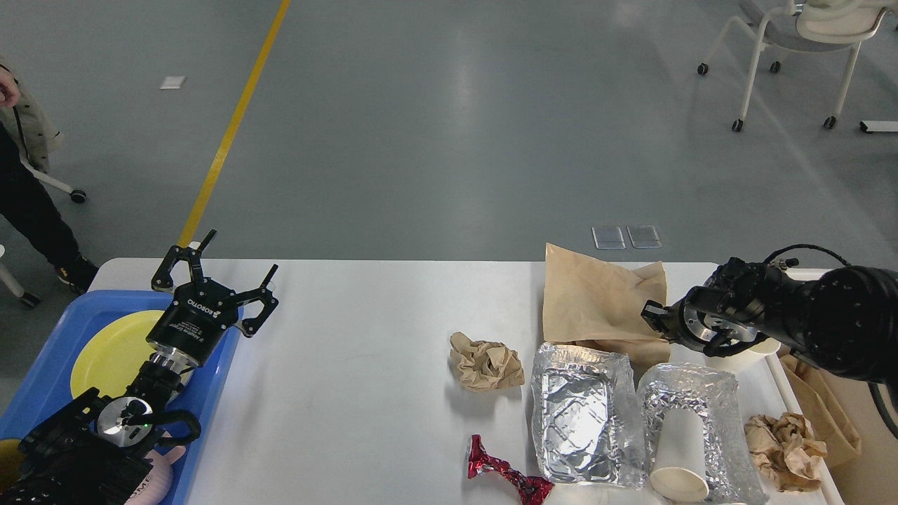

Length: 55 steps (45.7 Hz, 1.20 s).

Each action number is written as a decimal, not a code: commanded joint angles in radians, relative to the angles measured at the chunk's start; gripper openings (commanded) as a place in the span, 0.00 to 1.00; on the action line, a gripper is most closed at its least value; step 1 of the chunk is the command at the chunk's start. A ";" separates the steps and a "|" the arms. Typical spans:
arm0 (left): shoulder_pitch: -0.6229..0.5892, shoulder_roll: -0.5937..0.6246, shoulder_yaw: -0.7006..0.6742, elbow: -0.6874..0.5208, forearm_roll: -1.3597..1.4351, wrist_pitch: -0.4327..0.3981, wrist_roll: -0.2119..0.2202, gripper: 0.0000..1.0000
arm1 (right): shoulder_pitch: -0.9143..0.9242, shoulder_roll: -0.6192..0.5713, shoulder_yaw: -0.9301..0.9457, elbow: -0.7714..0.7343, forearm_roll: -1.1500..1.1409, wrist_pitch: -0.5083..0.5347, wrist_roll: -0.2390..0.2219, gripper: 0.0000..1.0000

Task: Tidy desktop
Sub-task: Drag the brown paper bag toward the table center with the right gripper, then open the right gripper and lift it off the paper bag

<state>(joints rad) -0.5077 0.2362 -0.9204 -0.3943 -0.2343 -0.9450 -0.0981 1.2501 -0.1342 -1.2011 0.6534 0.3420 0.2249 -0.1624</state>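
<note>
The large white, matte rectangular surface (pixel 365 393) with rounded corners spans the view's lower half. At its left end, over a blue plastic tray (pixel 52 365), the left gripper (pixel 214 270) has its fingers spread wide, holding nothing. The right gripper (pixel 656 315) touches a tan paper bag (pixel 596 305); whether its fingers grip it I cannot tell.

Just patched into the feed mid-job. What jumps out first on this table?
The clutter on the right half of the white desktop: two foil trays side by side, a paper cup lying in the right one, and a brown paper bag behind them at the right gripper. On the far left sits a blue tray holding a yellow plate, with the left gripper wide open above it.
</note>
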 commanded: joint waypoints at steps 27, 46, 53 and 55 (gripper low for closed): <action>0.000 0.000 0.000 0.000 0.000 0.000 0.000 0.99 | 0.303 -0.082 0.028 0.143 -0.021 0.197 0.007 0.00; 0.001 0.002 -0.005 0.000 0.000 0.000 0.000 0.99 | 0.790 -0.171 0.028 0.344 -0.207 0.441 0.007 0.00; 0.001 0.002 -0.006 0.000 0.000 0.000 0.000 0.99 | 0.937 -0.202 0.020 0.351 -0.219 0.580 0.007 0.00; 0.001 0.002 -0.006 0.000 0.000 0.000 0.000 0.99 | 0.983 -0.206 0.017 0.351 -0.221 0.622 0.007 0.00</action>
<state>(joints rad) -0.5062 0.2379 -0.9258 -0.3943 -0.2348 -0.9449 -0.0981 2.1253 -0.3244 -1.1773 1.0031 0.1258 0.7440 -0.1548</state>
